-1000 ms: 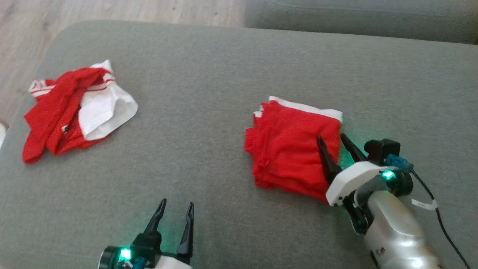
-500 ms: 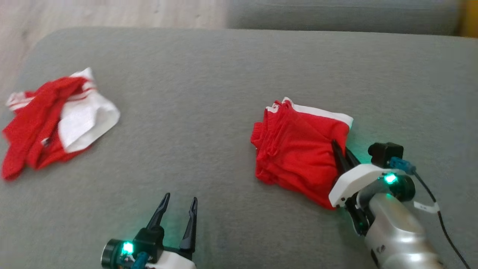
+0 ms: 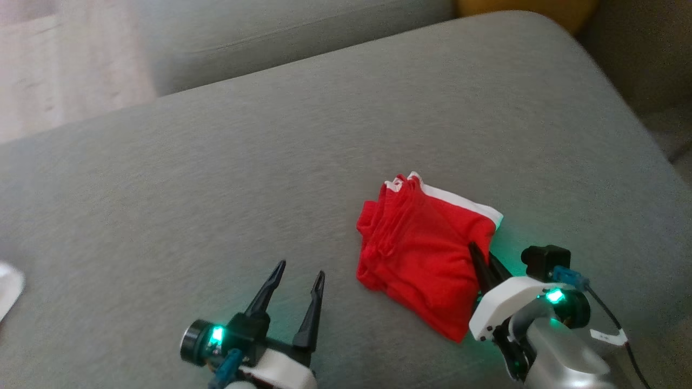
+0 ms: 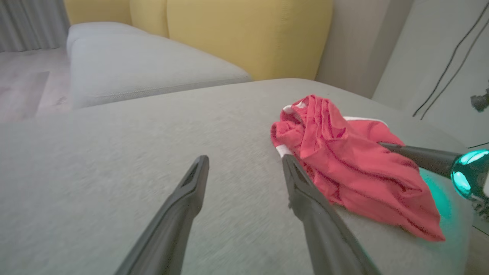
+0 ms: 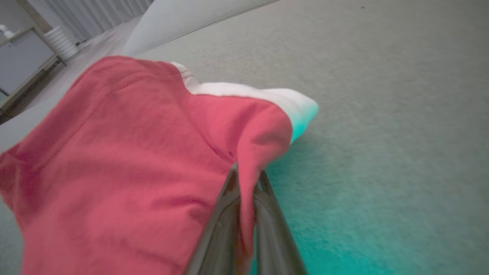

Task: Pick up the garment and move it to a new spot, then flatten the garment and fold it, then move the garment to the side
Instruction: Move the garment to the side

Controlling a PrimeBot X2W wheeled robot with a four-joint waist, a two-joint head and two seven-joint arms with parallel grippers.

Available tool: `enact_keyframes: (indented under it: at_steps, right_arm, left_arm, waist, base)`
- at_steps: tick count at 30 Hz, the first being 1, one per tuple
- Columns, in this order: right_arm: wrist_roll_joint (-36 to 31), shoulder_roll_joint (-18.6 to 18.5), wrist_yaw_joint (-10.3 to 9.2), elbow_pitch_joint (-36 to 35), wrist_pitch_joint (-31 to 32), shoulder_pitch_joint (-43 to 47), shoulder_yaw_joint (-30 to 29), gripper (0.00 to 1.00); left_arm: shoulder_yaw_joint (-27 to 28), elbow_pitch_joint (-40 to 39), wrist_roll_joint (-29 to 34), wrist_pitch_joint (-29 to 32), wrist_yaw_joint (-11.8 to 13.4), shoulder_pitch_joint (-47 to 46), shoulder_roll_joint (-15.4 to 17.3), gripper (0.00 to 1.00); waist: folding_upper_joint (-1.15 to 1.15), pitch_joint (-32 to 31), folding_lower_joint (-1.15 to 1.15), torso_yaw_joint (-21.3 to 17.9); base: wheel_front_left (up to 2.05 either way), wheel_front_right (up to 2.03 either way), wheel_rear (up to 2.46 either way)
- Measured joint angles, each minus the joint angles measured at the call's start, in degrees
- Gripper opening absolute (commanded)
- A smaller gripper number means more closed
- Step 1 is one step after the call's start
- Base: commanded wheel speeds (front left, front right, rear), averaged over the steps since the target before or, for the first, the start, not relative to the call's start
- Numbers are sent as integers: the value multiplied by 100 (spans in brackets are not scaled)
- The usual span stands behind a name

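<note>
Well, I'm working over a grey cushion (image 3: pixel 216 189), with another grey seat (image 3: pixel 270 38) behind it, pale wood floor (image 3: pixel 48 81) at far left and a yellow backrest (image 4: pixel 244 34) beyond. The folded red garment (image 3: pixel 421 254), white-trimmed, lies right of centre, near the cushion's rounded right edge; wide bare fabric stretches to its left. My right gripper (image 3: pixel 481 253) pinches the garment's right edge. My left gripper (image 3: pixel 301 268) stands spread wide just left of it. Since a second ago the head has swung right, and the right fingers, then apart, have clamped.
</note>
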Motion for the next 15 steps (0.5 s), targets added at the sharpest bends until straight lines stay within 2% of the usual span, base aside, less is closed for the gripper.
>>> enact_keyframes:
  at_steps: [6,10,15]
  right_arm:
    - [38,-1,1,-169,-1,82,27,0]
    - [-123,0,1,-158,-1,-47,-88,0]
    - [-828,-83,1,116,10,-832,-538,0]
  left_arm:
    - [-321,-142,-87,0,55,-208,-8,100]
    - [-387,-47,-85,0,56,-208,-3,100]
    - [-385,4,46,0,40,-215,-2,100]
  waist:
    - [0,103,0,-668]
    - [0,275,0,-660]
    - [0,471,1,-444]
  base:
    - [0,0,0]
    - [0,0,0]
    - [0,0,0]
